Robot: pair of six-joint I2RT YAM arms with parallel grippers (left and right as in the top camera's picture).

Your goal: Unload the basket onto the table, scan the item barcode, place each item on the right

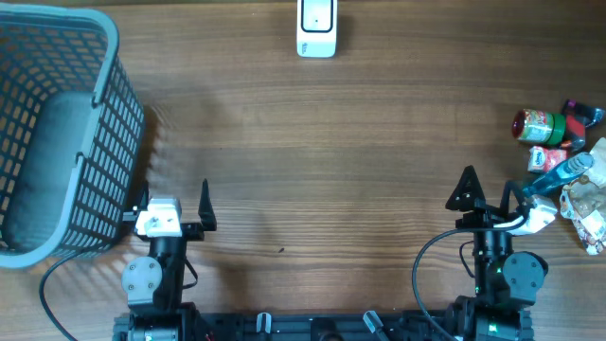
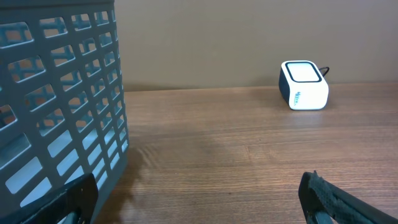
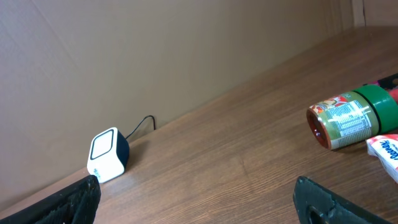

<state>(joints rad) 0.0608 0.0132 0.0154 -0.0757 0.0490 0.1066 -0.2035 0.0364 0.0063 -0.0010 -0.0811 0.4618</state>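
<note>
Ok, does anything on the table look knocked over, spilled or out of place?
Only the green-lidded jar and the blue bottle at the right edge: they lie on their sides beside a loose heap of packets. Nothing looks spilled; the scanner and basket look fine.

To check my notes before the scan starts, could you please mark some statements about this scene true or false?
1. The left gripper and right gripper are open and empty. True.
2. The scanner sits inside the basket. False: it stands on the table, apart from the basket.
3. The green-lidded jar lies on its side. True.
4. The pile of items lies by the left gripper. False: it lies by the right gripper.
</note>
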